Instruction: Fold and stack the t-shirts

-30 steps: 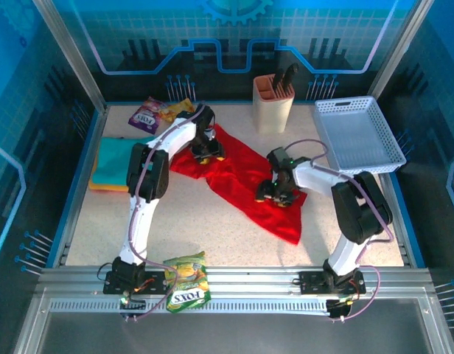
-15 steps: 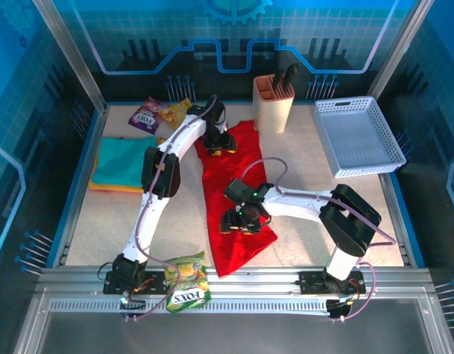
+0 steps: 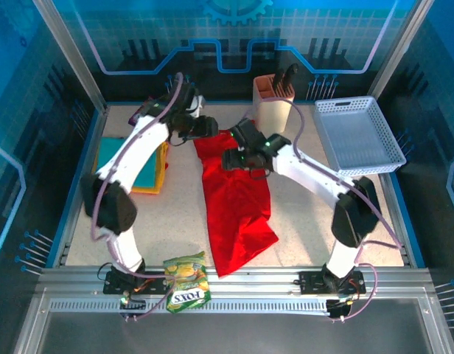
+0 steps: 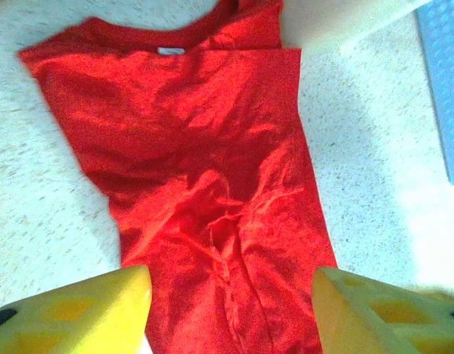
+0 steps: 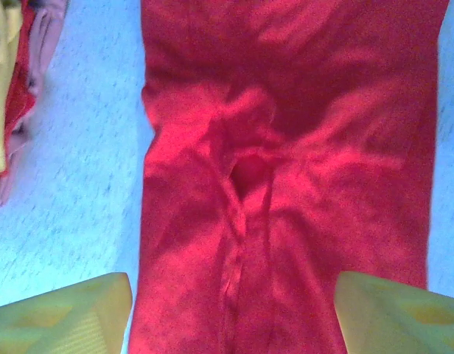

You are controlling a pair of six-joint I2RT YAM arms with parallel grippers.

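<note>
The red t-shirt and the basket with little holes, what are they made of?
The red t-shirt looks like soft, matte cloth, maybe cotton. It wrinkles and lies limp and flat on the table. The basket looks like stiff, pale plastic. Its walls stand straight and seem pierced by even rows of small openings.

Folded teal t-shirt (image 3: 147,173) partly behind left arm (image 3: 131,153).

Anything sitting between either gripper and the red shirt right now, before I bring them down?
Nothing visible does. The left gripper and right gripper both hang open above the red t-shirt, with bare cloth between their fingers in both wrist views.
</note>
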